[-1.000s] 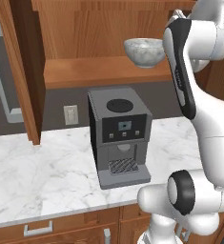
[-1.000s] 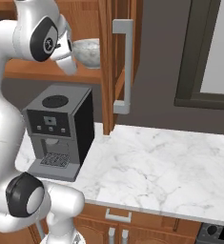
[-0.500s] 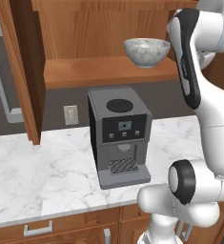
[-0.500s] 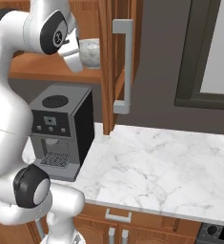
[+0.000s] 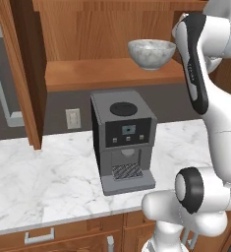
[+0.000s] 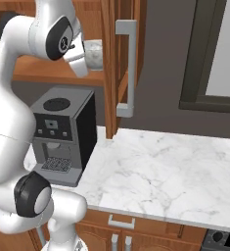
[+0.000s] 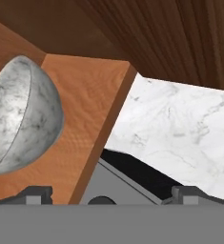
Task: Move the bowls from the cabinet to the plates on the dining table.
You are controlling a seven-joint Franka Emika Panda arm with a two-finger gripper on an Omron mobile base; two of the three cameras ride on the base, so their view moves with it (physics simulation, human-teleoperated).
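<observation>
On wooden shelf (image 5: 112, 74), round marbled bowl (image 5: 151, 53)

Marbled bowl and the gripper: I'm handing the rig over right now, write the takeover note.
Gripper: open, holding nothing, up at shelf height beside the marbled bowl.
Marbled bowl: upright on the cabinet shelf, near its right end, above the coffee machine; in the hand view it sits off to one side of the fingertips, not between them.
Cabinet door: open.
Done: arm raised to the shelf.
Left: line up on the bowl, grasp it, carry it to a plate on the dining table.
</observation>
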